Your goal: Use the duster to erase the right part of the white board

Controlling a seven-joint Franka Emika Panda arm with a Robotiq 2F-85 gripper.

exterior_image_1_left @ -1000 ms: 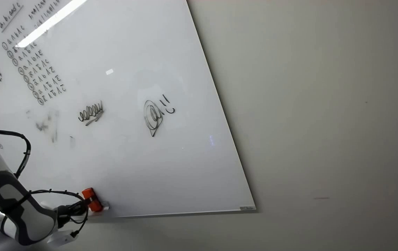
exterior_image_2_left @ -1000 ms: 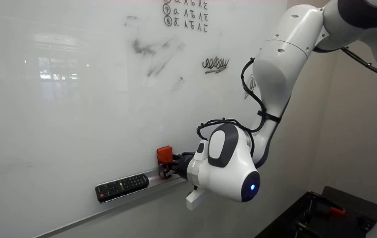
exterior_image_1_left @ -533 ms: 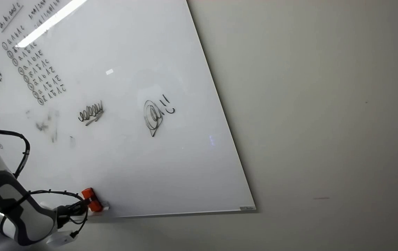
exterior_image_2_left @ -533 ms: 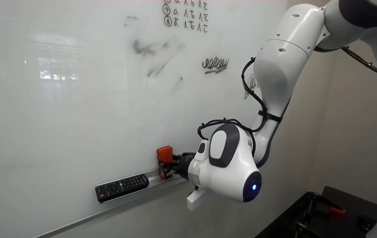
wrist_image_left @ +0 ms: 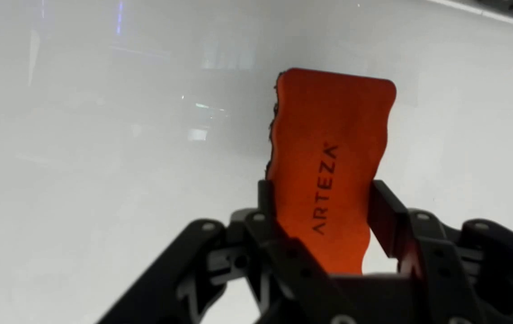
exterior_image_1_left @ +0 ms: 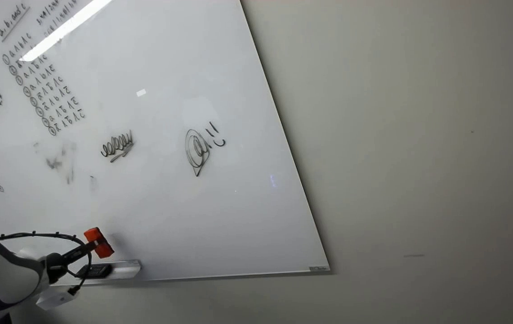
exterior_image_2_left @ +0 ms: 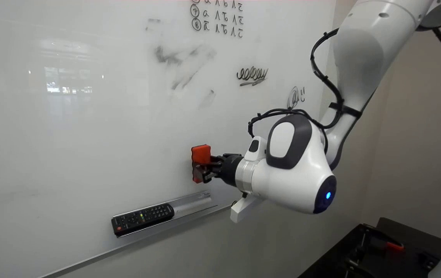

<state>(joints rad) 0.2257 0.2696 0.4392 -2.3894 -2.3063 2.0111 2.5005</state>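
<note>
One duster (wrist_image_left: 332, 135), gripped by two fingers (wrist_image_left: 387, 220), has risen above one tray (exterior_image_2_left: 191, 204).

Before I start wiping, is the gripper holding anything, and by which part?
Yes: the gripper holds the duster, pinched across its two wavy long sides, roughly midway along its length.

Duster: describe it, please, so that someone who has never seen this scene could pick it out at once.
Start at the white board and look down to the silvery tray along its bottom. Just above that tray, the duster is held in the gripper. Unlike the black remote lying on the tray, it is an orange-red block printed ARTEZA.
</note>
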